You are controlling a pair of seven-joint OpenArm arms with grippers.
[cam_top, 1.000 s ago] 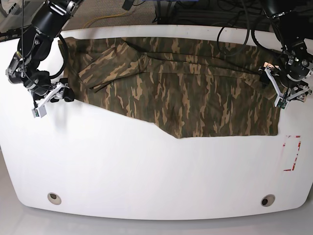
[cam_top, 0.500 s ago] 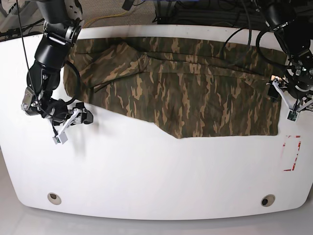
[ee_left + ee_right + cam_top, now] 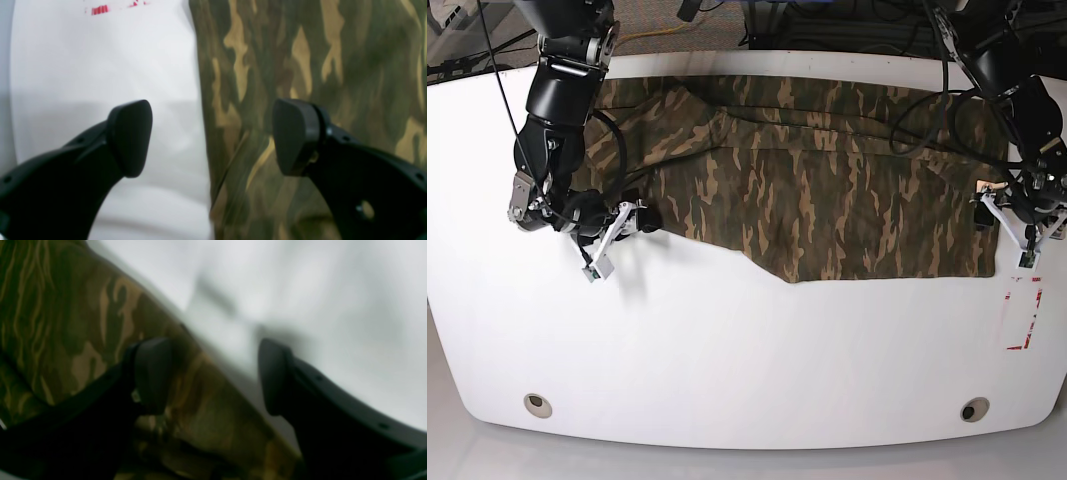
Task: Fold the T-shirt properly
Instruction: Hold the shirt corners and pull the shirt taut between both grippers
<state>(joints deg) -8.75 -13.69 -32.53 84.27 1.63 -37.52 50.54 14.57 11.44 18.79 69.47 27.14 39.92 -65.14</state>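
Observation:
The camouflage T-shirt (image 3: 827,170) lies spread flat across the far half of the white table (image 3: 747,340), with a sleeve folded over at its left. My right gripper (image 3: 617,240) sits at the shirt's lower left edge. It is open, and that edge runs diagonally between its fingers (image 3: 153,373) in the blurred right wrist view. My left gripper (image 3: 1012,230) is at the shirt's right edge, also open. One of its fingers is over the T-shirt (image 3: 317,66) and the other over bare table. Neither gripper (image 3: 211,140) (image 3: 213,375) holds cloth.
A red tape rectangle (image 3: 1024,312) marks the table just in front of my left gripper, and its corner (image 3: 100,9) shows in the left wrist view. Two round holes (image 3: 538,405) (image 3: 974,409) sit near the front edge. Cables hang behind the table.
My right gripper has swung from the table's left side in to the shirt's lower left edge. My left gripper has slid forward along the right edge. Both stayed open.

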